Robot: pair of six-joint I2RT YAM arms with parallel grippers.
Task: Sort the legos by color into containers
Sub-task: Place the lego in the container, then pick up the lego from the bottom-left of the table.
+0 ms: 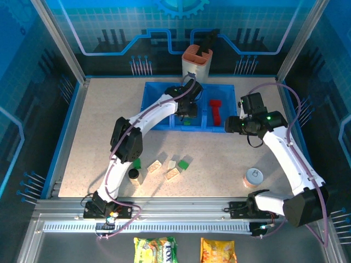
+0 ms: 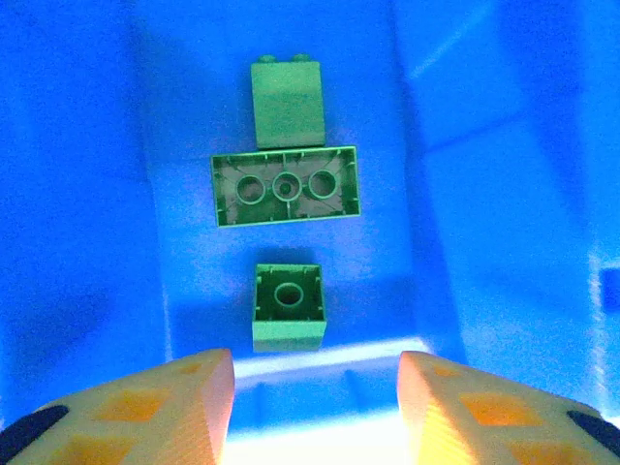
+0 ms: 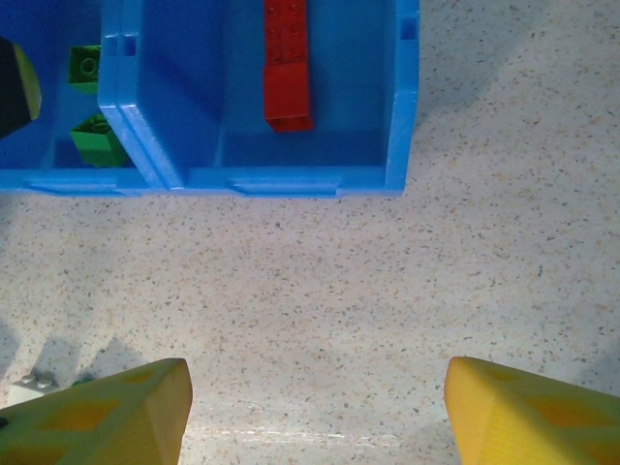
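Note:
The blue three-compartment tray (image 1: 152,104) stands at the back of the table. My left gripper (image 1: 190,109) hangs open over its middle compartment, nothing between the fingers (image 2: 165,407). Below it lie three green legos: a small square one (image 2: 288,306), a long one turned upside down (image 2: 284,186) and a third behind (image 2: 286,105). Red legos (image 1: 215,112) lie in the right compartment (image 3: 288,63). My right gripper (image 1: 232,124) is open over bare table just right of the tray (image 3: 402,107), holding nothing. Loose on the table are green legos (image 1: 185,163) and cream legos (image 1: 173,174).
A small black cylinder (image 1: 133,174) stands by the loose bricks, with another green brick (image 1: 136,163) beside it. A silver-topped tin can (image 1: 253,176) sits front right. An orange-and-white cup holder (image 1: 198,60) stands behind the tray.

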